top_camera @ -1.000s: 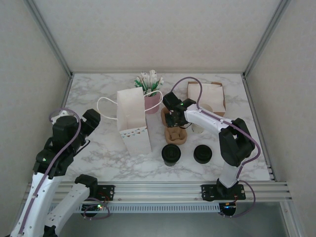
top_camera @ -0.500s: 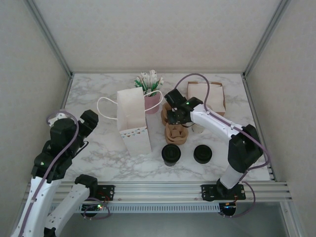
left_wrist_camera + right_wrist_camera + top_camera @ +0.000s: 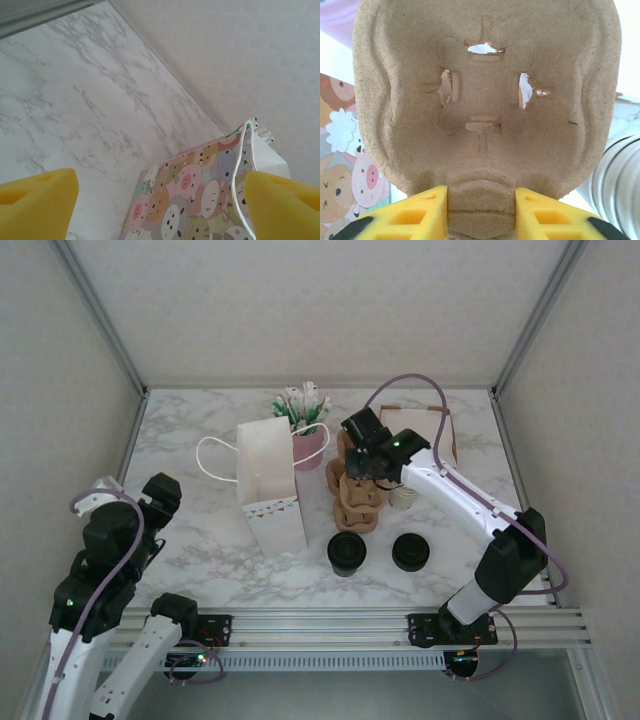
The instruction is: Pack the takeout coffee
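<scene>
The takeout coffee (image 3: 347, 552), black-lidded from above, stands on the marble near the front middle. My right gripper (image 3: 362, 465) (image 3: 481, 212) is shut on the middle of a brown pulp cup carrier (image 3: 355, 502) (image 3: 485, 100), which hangs tilted above the table just behind the coffee. A white paper bag (image 3: 270, 490) with string handles stands to the left of the carrier; its cartoon-animal side (image 3: 200, 195) shows in the left wrist view. My left gripper (image 3: 160, 492) (image 3: 159, 180) is open, well left of the bag, with nothing between its fingers.
A second low black lidded item (image 3: 410, 551) sits right of the coffee. Cream cups (image 3: 403, 497) (image 3: 615, 175) stand behind the right arm. A pink flower pot (image 3: 308, 445) and a brown box (image 3: 420, 430) are at the back. Enclosure walls stand on both sides.
The right arm has raised and tilted the carrier, shifting slightly right and back. The left arm has drawn back toward the near left, away from the bag.
</scene>
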Controlling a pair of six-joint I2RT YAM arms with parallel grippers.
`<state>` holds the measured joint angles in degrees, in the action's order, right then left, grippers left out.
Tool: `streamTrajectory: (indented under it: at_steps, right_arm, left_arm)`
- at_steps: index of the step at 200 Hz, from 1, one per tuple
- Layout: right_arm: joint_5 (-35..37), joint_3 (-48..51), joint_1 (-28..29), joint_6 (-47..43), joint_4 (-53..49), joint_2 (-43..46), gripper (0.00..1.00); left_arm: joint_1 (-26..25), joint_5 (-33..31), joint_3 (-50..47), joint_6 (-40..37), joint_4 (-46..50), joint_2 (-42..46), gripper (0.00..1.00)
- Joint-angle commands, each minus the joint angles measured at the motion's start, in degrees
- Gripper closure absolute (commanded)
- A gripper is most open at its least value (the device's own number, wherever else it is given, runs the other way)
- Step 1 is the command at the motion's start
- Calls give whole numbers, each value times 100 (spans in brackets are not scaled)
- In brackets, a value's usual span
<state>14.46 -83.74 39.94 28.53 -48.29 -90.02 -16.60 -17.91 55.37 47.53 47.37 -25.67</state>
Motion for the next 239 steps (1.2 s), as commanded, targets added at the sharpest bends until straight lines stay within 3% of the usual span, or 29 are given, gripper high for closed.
streamTrajectory:
  at_steps: [1, 106, 152, 239]
  right_arm:
    - [492, -335, -47, -70, -370, 238, 66]
    - [1171, -800, -419, -478, -1030, 894, 66]
    - [797, -1329, -417, -623, -1311, 988, 67]
    - [794, -3130, 633, -873, -1817, 305, 66]
  left_arm:
    - [50, -223, -98, -48, 278, 58, 15]
    - [43, 415, -1413, 644, 340, 161, 22]
    - [43, 758, -2301, 832, -257, 137, 32]
    - [-105, 1744, -3538, 1127, -2248, -398, 33]
